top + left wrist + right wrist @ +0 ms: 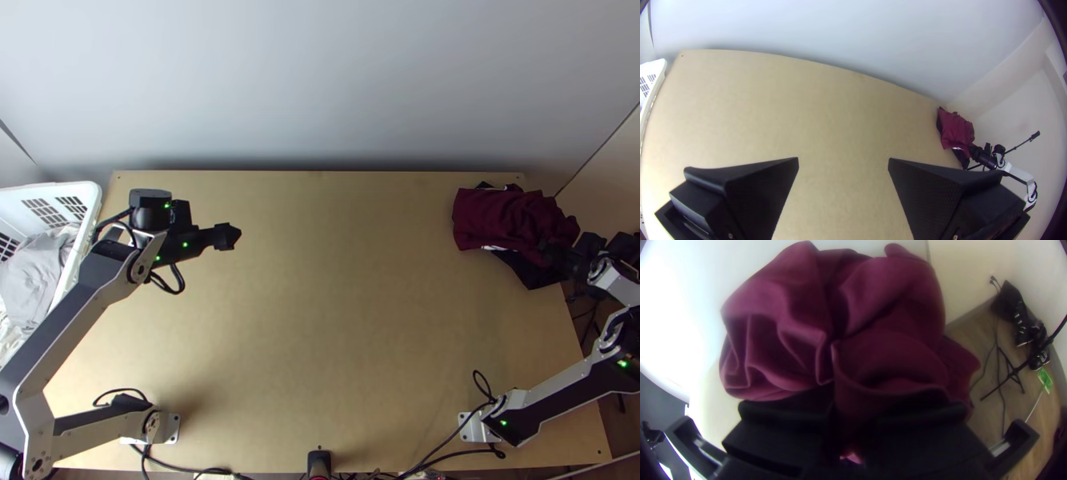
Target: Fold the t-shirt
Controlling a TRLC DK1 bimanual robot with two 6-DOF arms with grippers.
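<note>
The maroon t-shirt [508,218] lies bunched at the table's far right corner, on top of dark cloth [532,270] that hangs over the right edge. At its right end, my right gripper [554,253] is shut on a maroon fold. In the right wrist view the shirt [889,329] bulges in loose folds past the right gripper [854,411], with fabric pinched between the fingers. My left gripper [227,236] is over the left part of the table, far from the shirt. From the left wrist view, the left gripper [843,161] is open with nothing between its fingers.
At the left edge stands a white basket [90,210] holding grey and white cloth [30,268]. Black cables [448,438] run along the near edge. A white wall [320,88] rises behind the table. Beyond the right edge is a black stand [1011,369] on the floor.
</note>
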